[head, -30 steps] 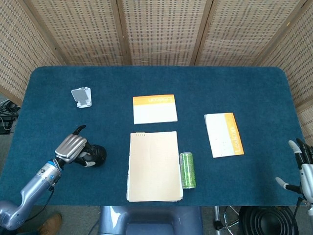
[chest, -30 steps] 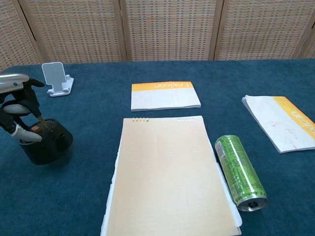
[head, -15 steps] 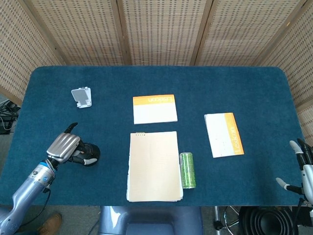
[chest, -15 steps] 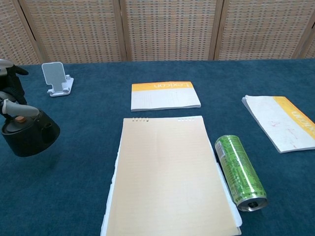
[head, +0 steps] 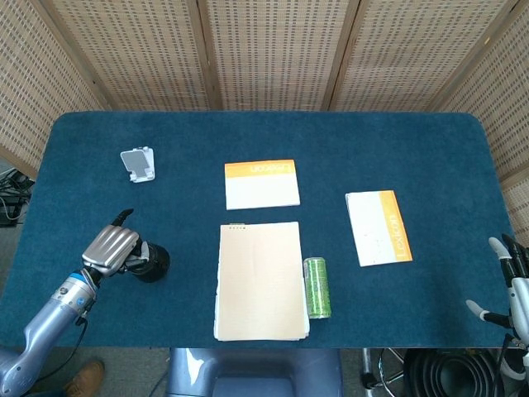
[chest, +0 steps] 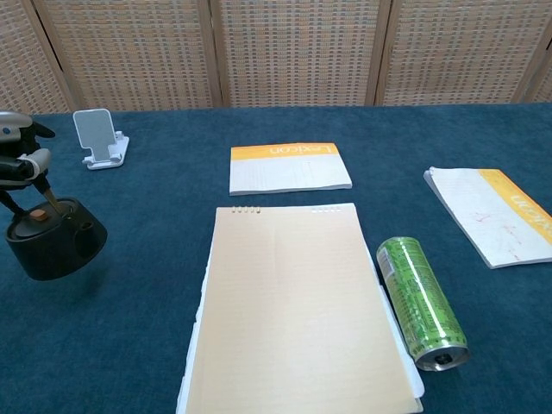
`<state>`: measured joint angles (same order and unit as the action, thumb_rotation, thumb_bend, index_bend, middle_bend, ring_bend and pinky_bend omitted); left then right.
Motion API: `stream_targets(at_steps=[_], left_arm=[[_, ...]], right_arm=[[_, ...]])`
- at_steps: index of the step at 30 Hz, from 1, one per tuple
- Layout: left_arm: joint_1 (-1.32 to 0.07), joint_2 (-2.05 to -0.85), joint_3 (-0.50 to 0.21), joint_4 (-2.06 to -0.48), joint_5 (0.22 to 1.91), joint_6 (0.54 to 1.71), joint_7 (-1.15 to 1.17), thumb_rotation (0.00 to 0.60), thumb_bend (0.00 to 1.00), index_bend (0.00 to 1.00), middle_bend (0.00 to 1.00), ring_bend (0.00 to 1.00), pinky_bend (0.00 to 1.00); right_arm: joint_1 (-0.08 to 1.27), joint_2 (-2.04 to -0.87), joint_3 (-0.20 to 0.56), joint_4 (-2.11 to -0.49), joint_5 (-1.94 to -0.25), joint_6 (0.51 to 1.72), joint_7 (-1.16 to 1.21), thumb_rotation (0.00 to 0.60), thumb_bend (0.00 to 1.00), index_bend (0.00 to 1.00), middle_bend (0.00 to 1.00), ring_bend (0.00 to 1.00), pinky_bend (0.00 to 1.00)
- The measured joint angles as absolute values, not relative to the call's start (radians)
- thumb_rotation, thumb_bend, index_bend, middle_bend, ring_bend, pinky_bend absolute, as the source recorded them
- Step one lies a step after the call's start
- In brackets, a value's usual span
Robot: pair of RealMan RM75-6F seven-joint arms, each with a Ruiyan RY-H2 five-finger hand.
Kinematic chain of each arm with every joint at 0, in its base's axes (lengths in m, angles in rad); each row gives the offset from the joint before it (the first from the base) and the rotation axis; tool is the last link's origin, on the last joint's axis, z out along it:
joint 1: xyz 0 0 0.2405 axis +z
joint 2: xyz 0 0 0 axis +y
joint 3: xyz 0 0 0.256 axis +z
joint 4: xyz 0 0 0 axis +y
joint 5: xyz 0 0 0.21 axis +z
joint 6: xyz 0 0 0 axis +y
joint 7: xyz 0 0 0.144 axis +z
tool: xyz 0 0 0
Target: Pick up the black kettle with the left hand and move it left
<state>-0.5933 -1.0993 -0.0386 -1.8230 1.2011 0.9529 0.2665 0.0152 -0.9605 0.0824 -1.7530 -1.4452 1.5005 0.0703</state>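
Note:
The black kettle [head: 153,261] [chest: 56,242] is held just above the blue table near its front left corner, left of the notepad. My left hand [head: 111,246] [chest: 19,160] is just above and left of it, and its fingers hold the top of the kettle's thin wire handle. In the chest view the hand is cut off by the left edge. My right hand [head: 513,281] hangs off the table's right front corner, fingers spread and holding nothing; only the head view shows it.
A tan notepad [head: 260,279] lies front centre, with a green can [head: 317,287] on its side along its right edge. Behind are an orange-topped booklet [head: 261,184], a second booklet [head: 378,227] at the right, and a white phone stand [head: 138,163] back left.
The kettle has travelled left with my left hand and now hangs just above the cloth. The hand has risen slightly above the lid. The right hand has stayed put.

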Motion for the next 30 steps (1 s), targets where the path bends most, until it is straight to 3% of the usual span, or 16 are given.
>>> stream_targets(at_steps=[3, 11, 14, 22, 30], left_arm=[[-0.593, -1.103, -0.039, -1.816, 1.202, 0.959, 0.276, 0.117, 0.85, 1.00, 1.00, 0.87, 0.14], [-0.597, -1.127, -0.037, -1.765, 1.220, 0.971, 0.312, 0.117, 0.84, 1.00, 1.00, 0.88, 0.57], [-0.602, -1.142, -0.035, -1.735, 1.218, 0.971, 0.345, 0.117, 0.84, 1.00, 1.00, 0.88, 0.67], [-0.611, -1.166, -0.031, -1.718, 1.189, 0.971, 0.417, 0.117, 0.86, 1.00, 1.00, 0.88, 0.76], [-0.617, -1.168, -0.031, -1.723, 1.181, 0.978, 0.456, 0.117, 0.96, 1.00, 1.00, 0.88, 0.79]], right_arm=[[0.015, -0.961, 0.082, -1.753, -1.446, 1.500, 0.070, 0.600, 0.00, 0.03, 0.00, 0.00, 0.00], [0.016, -0.961, 0.081, -1.755, -1.447, 1.499, 0.068, 0.600, 0.00, 0.03, 0.00, 0.00, 0.00], [0.016, -0.962, 0.082, -1.753, -1.445, 1.499, 0.067, 0.600, 0.00, 0.03, 0.00, 0.00, 0.00], [0.017, -0.962, 0.082, -1.753, -1.444, 1.497, 0.067, 0.600, 0.00, 0.03, 0.00, 0.00, 0.00], [0.016, -0.961, 0.082, -1.754, -1.446, 1.501, 0.071, 0.600, 0.00, 0.03, 0.00, 0.00, 0.00]])
